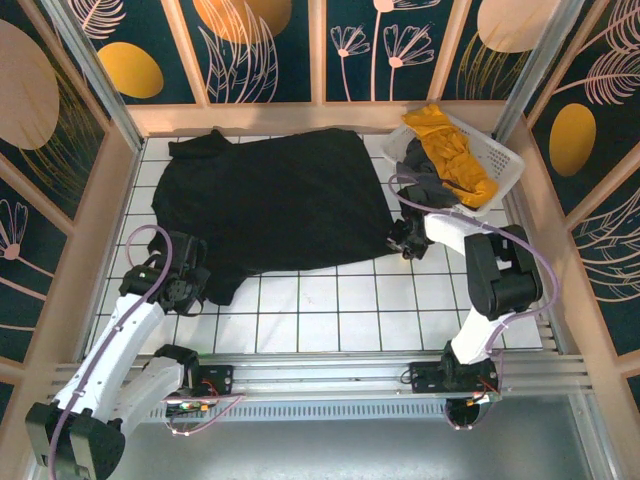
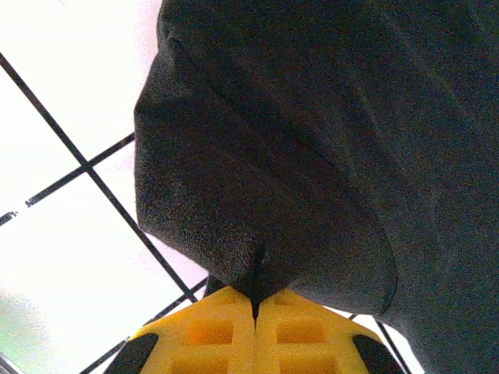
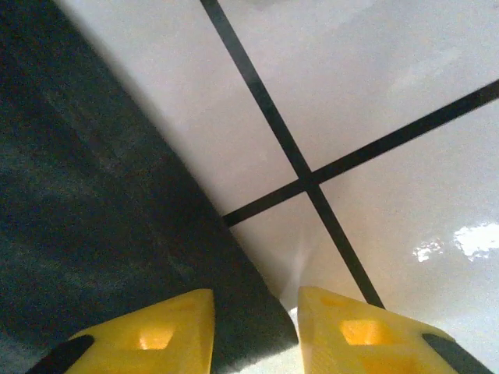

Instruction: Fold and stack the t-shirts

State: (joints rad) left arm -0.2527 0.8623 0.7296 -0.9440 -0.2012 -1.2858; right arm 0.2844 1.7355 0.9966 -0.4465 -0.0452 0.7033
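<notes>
Tiled table [image 1: 330, 310]: black t-shirt [image 1: 280, 200] corner in clamped L gripper [image 2: 255, 300], edge inside parted R gripper [image 3: 256, 304]

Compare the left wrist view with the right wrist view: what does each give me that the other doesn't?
Left wrist view: the left hand is shut, its yellow fingers pressed together on a bunched fold of the black t-shirt. Right wrist view: the right hand has its fingers apart, straddling a flat edge corner of the shirt that lies on the tiles, not yet closed on it, near a crossing of grid lines. Both: black cloth at yellow fingertips, over the white tiled surface.
</notes>
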